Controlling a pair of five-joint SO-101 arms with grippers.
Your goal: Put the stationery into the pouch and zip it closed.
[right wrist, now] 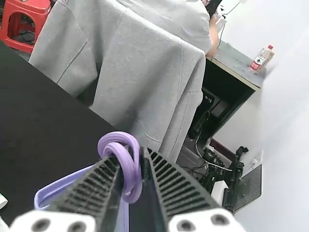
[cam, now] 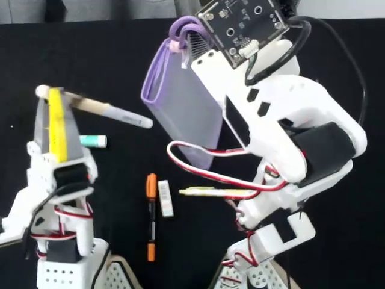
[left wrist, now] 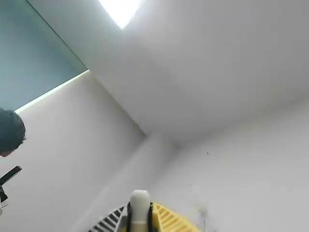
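A lilac pouch (cam: 180, 102) hangs tilted above the black table, its mouth facing the left arm. My right gripper (cam: 183, 39) is shut on the pouch's purple loop (right wrist: 123, 159), which is pinched between the black fingers (right wrist: 166, 179); the pouch's rim (right wrist: 63, 186) shows below them. My left gripper (cam: 45, 92) is raised at the left, shut on the back end of a beige and white marker (cam: 99, 109). The marker's tip points at the pouch, a little short of it. The marker's round end (left wrist: 140, 205) sits between the yellow and grey fingers.
On the table (cam: 120, 60) lie a small teal-capped stick (cam: 93, 141), an orange pen (cam: 151, 217), a white eraser (cam: 165, 198) and a pale yellow pen (cam: 210, 192), partly under the right arm's red and white cables (cam: 204, 168).
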